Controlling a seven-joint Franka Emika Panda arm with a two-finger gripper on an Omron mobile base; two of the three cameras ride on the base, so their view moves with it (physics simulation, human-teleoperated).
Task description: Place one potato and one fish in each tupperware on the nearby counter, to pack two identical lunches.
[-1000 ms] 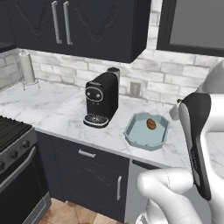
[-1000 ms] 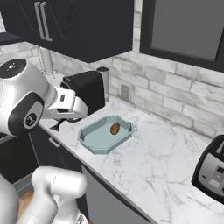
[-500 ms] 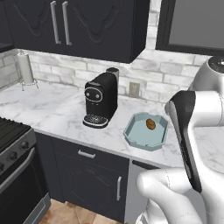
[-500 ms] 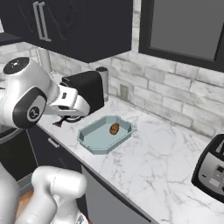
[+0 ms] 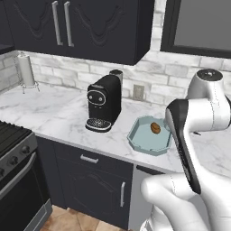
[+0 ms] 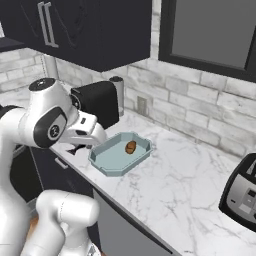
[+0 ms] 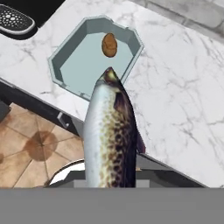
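The fish [image 7: 109,135] is up in the air here, a long silver body with brown mottled spots, poking straight out ahead of the hand, its nose hanging over the front rim of the tupperware [image 7: 59,70]. The gripper's jaws are closed on the fish at its tail end, though the finger tips themselves are hidden under it.

Down on the counter [image 5: 63,117], the pale blue-green tupperware [image 5: 140,143] sits near the front edge of the worktop, just to the right of the black coffee machine [image 5: 104,103]. One potato [image 5: 155,128] lies inside it, small and brown, toward the back side of the tray. From the right base view the same potato [image 6: 131,147] rests near the tray's far rim, and the tupperware [image 6: 107,165] lies close to the worktop's front edge, with the white arm's wrist hanging just left of it.

Further along, at the right end of the worktop, a dark toaster [image 6: 242,197] stands well apart from the tray. Far to the left, a paper towel roll [image 5: 26,71] stands upright against the brick wall, by the stove [image 5: 13,144] at the worktop's left end.
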